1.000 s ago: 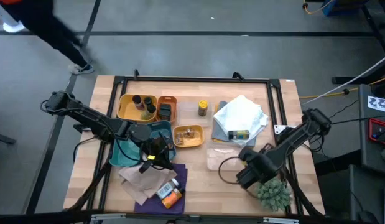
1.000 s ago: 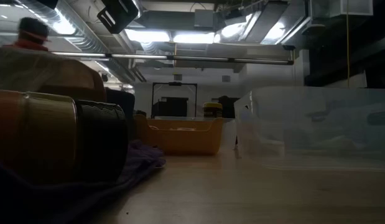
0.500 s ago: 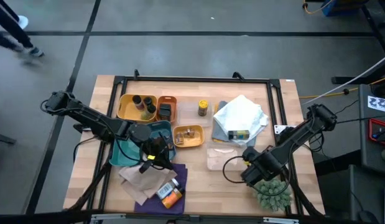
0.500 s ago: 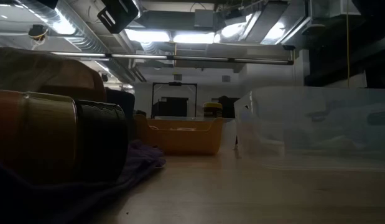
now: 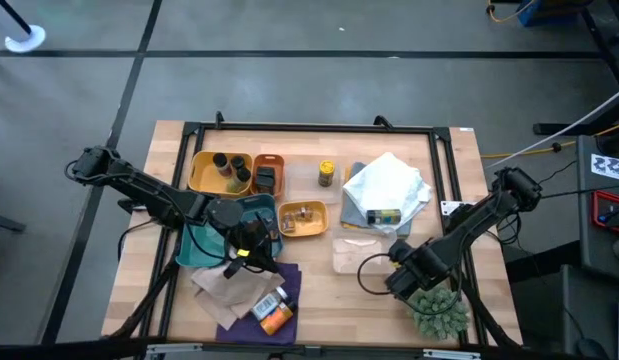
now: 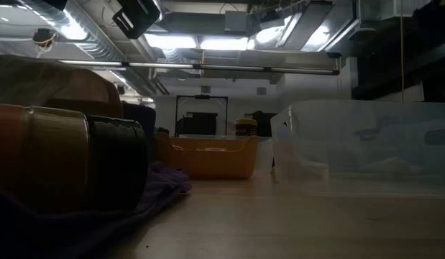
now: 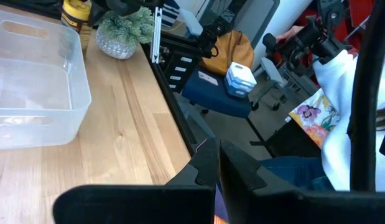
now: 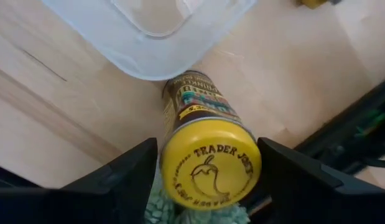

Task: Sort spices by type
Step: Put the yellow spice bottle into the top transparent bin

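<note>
Your right fingers (image 8: pixel 204 180) stood spread on either side of a yellow-capped jar (image 8: pixel 208 158), the cap between them but with a gap on each side, so I judged nothing was gripped yet. That jar stood on the desk (image 5: pixel 319 290) just beside a clear tray (image 8: pixel 155 31) and against the spiky plant (image 5: pixel 436 312). Over the last second your right gripper (image 5: pixel 401 280) had come down a little toward the desk, and was still moving; its spread had not changed. To me that meant you had lined up on the jar and a close was the next move, with the plant crowding one side. Your left fingers (image 7: pixel 218 163) were pressed together, holding nothing I could see, and that arm had not moved, parked over the teal tray (image 5: pixel 194 245). Other spices sat well apart: dark jars in the yellow tray (image 5: pixel 201 170), one yellow-capped jar (image 5: pixel 326 174) standing alone at mid-desk, another lying by the white cloth (image 5: pixel 389 180), and a black-capped bottle (image 5: pixel 272 312) on the purple cloth (image 5: pixel 289 285).
</note>
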